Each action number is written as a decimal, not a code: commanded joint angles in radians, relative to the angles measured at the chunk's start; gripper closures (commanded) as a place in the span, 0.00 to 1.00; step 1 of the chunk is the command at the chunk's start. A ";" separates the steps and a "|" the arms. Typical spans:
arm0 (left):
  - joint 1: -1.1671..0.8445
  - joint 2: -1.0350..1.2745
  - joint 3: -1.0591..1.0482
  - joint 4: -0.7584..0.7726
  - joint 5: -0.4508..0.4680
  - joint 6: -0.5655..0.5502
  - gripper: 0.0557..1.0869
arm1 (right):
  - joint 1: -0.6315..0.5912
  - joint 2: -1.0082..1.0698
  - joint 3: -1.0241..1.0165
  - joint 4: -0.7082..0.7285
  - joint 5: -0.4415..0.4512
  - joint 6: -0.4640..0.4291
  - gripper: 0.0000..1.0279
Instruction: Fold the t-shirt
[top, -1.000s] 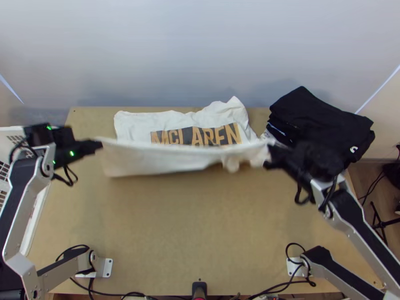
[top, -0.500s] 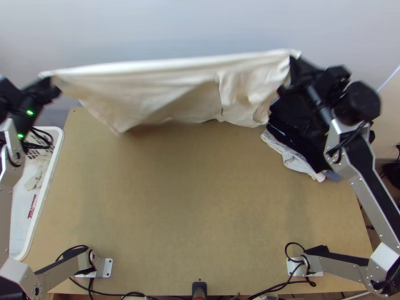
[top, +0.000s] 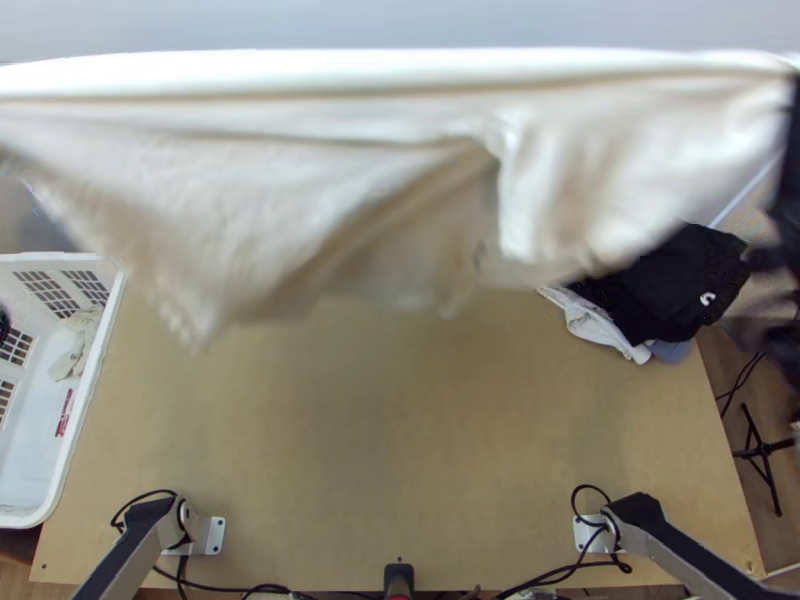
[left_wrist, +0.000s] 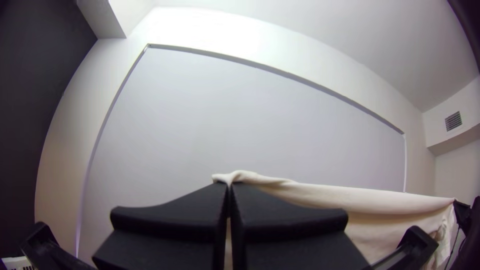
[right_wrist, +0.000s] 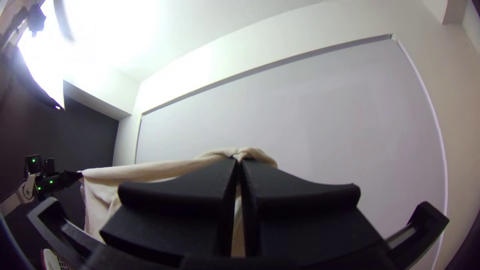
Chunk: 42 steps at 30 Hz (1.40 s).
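White basket (top: 30, 450), pale cloth (top: 68, 352) inside, both arms' jaws tight on cream t-shirt (top: 260, 180)

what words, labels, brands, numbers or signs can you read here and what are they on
None can be read.
Basket: red print inside, too small to read.
Black clothes: a white mark, too small to tell what it says.
T-shirt: blurred, no print that I can make out.
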 joint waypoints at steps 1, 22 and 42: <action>0.004 -0.126 0.012 -0.109 -0.017 -0.003 0.97 | 0.013 -0.209 0.018 -0.198 0.000 0.019 0.97; -0.092 -0.336 -1.092 -0.356 0.134 -0.065 0.97 | 0.085 -0.305 -0.960 -0.122 -0.047 0.243 0.97; -0.109 0.586 -0.759 0.102 0.115 -0.040 0.97 | -0.012 0.531 -0.825 0.283 -0.079 0.292 0.97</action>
